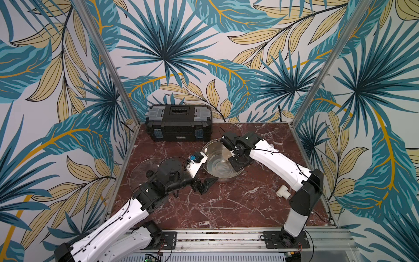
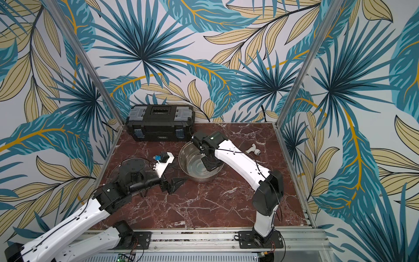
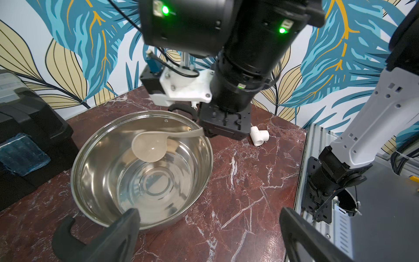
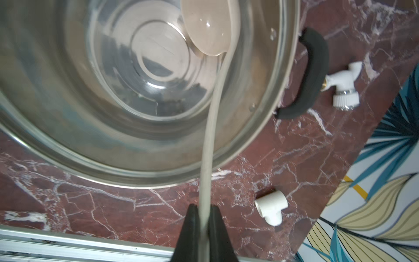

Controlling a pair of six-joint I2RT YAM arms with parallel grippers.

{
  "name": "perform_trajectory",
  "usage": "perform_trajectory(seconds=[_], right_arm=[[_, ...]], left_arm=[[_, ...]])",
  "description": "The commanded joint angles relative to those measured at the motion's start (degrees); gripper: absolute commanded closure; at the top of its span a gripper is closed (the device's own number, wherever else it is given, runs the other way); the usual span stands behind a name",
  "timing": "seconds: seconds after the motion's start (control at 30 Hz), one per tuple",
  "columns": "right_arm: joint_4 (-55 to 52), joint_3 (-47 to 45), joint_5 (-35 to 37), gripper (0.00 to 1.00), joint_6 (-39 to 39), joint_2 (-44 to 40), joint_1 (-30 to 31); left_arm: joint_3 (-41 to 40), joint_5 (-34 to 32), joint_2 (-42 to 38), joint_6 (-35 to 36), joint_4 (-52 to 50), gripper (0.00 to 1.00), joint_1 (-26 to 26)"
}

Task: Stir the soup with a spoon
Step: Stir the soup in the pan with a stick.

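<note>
The cream-beige plastic ladle [image 4: 209, 140] is clamped by its handle end in the right pincer [image 4: 205, 213], bowl inside the round stainless-steel pot [image 1: 213, 163] at mid-frame in a top view. The left pincer [image 3: 208, 211] is spread apart, empty, beside it. Should the wall be struck, the unheld pot could be shoved.

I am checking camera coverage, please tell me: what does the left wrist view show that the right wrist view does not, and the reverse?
Only the left wrist view shows the black toolbox, the right arm over the pot, and the left gripper, open beside the pot. Only the right wrist view shows the fingertips of the right gripper, shut on the ladle handle, and a white tap fitting beside the pot. Both show the pot with no liquid, the ladle bowl within its rim, the white tee fitting and the marble table.
</note>
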Motion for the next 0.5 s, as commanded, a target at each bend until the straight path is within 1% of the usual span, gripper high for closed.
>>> perform_trajectory(seconds=[0.0,0.1,0.2,0.3,0.47], right_arm=[[0.1,3.9,-3.7,1.00,-0.8,2.7,1.3],[0.0,5.2,-4.4,1.00,-0.6,3.9,3.7],[0.1,4.0,-5.6,1.00,-0.1,3.1,6.6],[-0.2,1.3,-5.2,1.00,0.9,0.7,8.3],[-1.5,-5.0,-2.5,1.00,2.1,-5.1,8.7]], left_arm=[[-1.5,-0.2,-0.5,-0.2,1.1,0.00,-0.3],[-1.6,-0.5,-0.9,-0.1,0.5,0.00,-0.3],[-1.7,-0.6,-1.1,0.0,0.3,0.00,-0.3],[-1.9,-0.5,-1.1,0.0,0.5,0.00,-0.4],[-1.8,-0.1,-1.3,-0.3,1.4,0.00,-0.4]])
